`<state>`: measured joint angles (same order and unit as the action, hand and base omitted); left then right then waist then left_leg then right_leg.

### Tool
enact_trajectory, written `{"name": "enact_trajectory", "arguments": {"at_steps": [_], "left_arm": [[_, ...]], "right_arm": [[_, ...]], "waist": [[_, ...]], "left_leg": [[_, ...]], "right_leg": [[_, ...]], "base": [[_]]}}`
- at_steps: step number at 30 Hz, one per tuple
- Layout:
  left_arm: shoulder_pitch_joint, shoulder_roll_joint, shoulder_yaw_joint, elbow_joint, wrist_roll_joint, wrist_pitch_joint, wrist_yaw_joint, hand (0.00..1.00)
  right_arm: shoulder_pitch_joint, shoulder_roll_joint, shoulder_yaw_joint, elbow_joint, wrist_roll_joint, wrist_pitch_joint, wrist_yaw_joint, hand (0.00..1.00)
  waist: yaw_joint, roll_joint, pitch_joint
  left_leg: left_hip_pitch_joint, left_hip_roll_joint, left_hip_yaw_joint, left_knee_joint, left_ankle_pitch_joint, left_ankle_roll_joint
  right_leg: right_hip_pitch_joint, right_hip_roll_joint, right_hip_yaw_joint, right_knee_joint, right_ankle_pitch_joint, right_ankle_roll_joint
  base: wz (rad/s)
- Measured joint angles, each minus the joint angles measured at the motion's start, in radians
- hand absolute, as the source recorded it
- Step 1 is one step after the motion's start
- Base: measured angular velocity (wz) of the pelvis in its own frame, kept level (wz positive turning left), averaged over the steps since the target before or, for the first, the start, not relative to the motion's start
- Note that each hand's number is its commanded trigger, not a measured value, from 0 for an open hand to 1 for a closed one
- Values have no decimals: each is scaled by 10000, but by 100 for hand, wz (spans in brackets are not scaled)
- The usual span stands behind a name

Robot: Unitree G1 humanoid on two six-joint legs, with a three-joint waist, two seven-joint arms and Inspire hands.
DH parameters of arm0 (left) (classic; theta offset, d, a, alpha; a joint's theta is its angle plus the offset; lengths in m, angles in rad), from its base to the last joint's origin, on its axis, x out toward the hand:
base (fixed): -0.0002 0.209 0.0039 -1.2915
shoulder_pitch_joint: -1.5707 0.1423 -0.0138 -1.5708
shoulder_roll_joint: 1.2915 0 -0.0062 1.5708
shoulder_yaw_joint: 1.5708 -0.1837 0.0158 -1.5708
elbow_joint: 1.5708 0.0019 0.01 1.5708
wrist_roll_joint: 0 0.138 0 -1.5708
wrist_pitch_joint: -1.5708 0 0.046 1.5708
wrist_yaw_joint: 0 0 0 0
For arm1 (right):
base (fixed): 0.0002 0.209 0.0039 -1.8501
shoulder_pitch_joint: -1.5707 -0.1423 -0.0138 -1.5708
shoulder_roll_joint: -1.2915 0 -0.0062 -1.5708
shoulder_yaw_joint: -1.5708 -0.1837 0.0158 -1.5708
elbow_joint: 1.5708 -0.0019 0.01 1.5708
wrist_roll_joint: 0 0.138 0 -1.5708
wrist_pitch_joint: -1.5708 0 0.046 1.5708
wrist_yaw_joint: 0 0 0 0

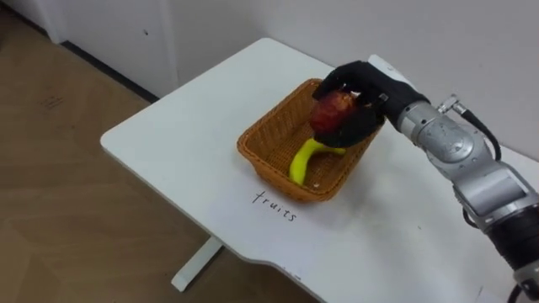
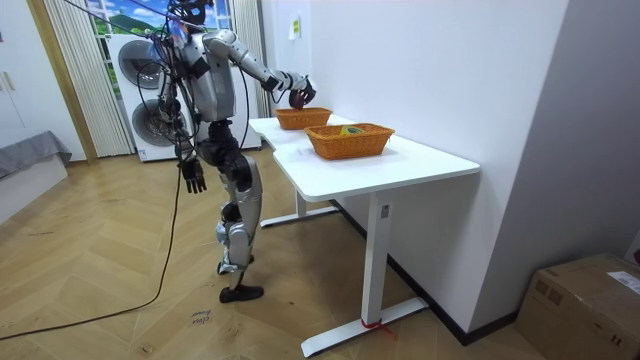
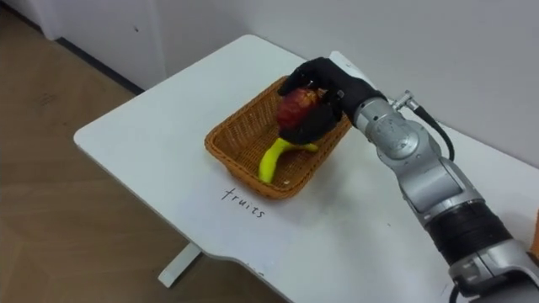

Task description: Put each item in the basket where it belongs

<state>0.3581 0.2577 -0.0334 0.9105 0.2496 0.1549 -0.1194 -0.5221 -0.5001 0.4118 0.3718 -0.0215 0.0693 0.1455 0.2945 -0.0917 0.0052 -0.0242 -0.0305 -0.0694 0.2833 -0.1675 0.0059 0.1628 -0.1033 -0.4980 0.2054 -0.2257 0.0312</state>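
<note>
The right hand [image 1: 364, 91] curled round a red apple [image 1: 331, 109] over the fruit basket [image 1: 253, 145] by the tabletop's [image 1: 168, 126] wall edge (banana [image 1: 301, 162] already inside), likely to drop it; left hand [image 2: 193, 178] hung slack.

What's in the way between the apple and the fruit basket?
Nothing visible. The right hand holds the apple above the basket's open top. A banana lies inside below it, with bare bottom beside it, so the apple could likely drop in. The left hand hangs idle.
</note>
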Motion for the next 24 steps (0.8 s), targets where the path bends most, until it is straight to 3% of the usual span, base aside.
{"name": "enact_trajectory", "arguments": {"at_steps": [8,19,24], "left_arm": [[232,-4,328,-458,74,78,-26,0],[284,-7,283,-495,53,116,84,0],[265,-6,285,-490,64,131,76,0]], "right_arm": [[0,1,-33,-17,-243,118,-8,0],[18,0,-32,-18,-270,200,30,0],[18,0,-33,-46,-252,199,60,0]], "waist": [[-110,-27,-42],[-441,13,7],[-444,-48,-37]], "left_leg": [[74,-16,-3,-111,3,-2],[268,-12,-36,-172,-7,-13],[306,-43,-32,-151,-6,-10]], "right_leg": [[61,-8,3,-27,-1,4],[287,-5,23,-21,-2,6],[290,0,191,-32,-40,22]], "base": [[0],[0],[0]]}}
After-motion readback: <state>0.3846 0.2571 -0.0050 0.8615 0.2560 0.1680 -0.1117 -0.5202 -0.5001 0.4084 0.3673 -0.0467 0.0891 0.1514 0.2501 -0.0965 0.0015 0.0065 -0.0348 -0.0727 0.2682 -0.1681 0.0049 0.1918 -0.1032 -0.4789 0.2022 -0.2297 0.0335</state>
